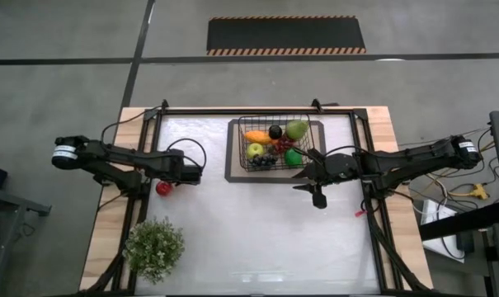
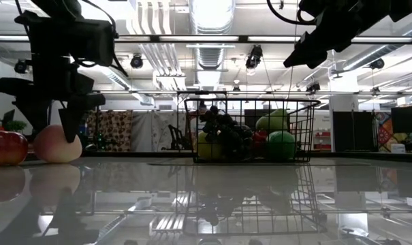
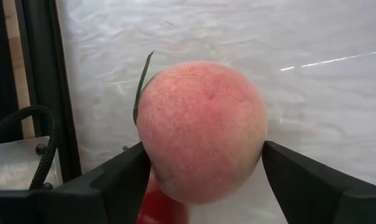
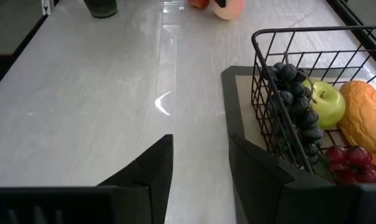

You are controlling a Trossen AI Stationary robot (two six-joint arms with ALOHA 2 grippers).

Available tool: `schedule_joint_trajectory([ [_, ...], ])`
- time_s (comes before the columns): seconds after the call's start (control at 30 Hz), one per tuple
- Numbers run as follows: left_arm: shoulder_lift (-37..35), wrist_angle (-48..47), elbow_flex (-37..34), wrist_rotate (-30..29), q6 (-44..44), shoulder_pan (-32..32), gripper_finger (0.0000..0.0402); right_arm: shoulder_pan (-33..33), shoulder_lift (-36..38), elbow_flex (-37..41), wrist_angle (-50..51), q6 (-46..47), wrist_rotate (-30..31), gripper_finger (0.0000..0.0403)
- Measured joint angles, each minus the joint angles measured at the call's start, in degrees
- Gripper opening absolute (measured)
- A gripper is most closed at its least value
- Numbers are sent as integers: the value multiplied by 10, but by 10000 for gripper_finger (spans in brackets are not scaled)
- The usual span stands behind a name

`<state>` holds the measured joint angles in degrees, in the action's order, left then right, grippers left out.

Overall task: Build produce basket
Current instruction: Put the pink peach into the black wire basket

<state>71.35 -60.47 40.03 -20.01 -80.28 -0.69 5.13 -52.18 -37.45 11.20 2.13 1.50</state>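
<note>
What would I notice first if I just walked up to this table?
Probably the black wire basket at the far middle of the table, full of bright toy fruit. Next, the pink peach sitting between the open fingers of the left hand, with a red apple beside it. A bushy green plant stands at the near left corner.

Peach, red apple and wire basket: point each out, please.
peach [image 3: 200, 130]: left wrist view, middle of its skin.
red apple [image 2: 5, 148]: low view, its front.
wire basket [image 1: 235, 148]: high view, left wall.
</note>
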Motion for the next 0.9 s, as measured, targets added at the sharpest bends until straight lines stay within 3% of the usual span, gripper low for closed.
schedule_joint_trajectory([
  [0.27, 0, 0, 0, 0, 0, 0, 224, 0, 0, 0, 0, -2, 0, 142],
  [0.53, 0, -1, 17, 0, 37, 0, 217, 0, 0, 0, 0, -2, 0, 142],
  [0.9, 0, 13, 171, -2, 257, 34, 215, 0, 0, 3, 8, -11, 0, 137],
])
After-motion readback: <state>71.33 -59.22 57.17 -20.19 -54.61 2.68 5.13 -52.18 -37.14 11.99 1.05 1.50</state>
